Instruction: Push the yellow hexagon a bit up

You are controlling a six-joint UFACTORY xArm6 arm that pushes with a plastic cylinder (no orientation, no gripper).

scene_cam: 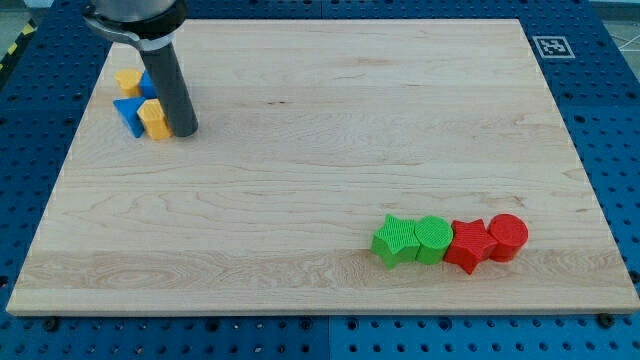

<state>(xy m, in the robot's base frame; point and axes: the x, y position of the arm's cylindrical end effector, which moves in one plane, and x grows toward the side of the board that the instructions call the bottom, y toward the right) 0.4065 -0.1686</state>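
A yellow hexagon [154, 119] lies at the view's upper left on the wooden board [320, 160]. It touches a blue triangle [129, 113] on its left. Above them sit another yellow block [127, 81] and a blue block [146, 84], partly hidden by the rod. My tip [185, 131] rests on the board just to the right of the yellow hexagon, touching or nearly touching its right side.
A row of blocks lies at the view's lower right: a green star [396, 240], a green cylinder [433, 238], a red star [468, 245] and a red cylinder [507, 237]. A marker tag [550, 45] sits beyond the board's top right corner.
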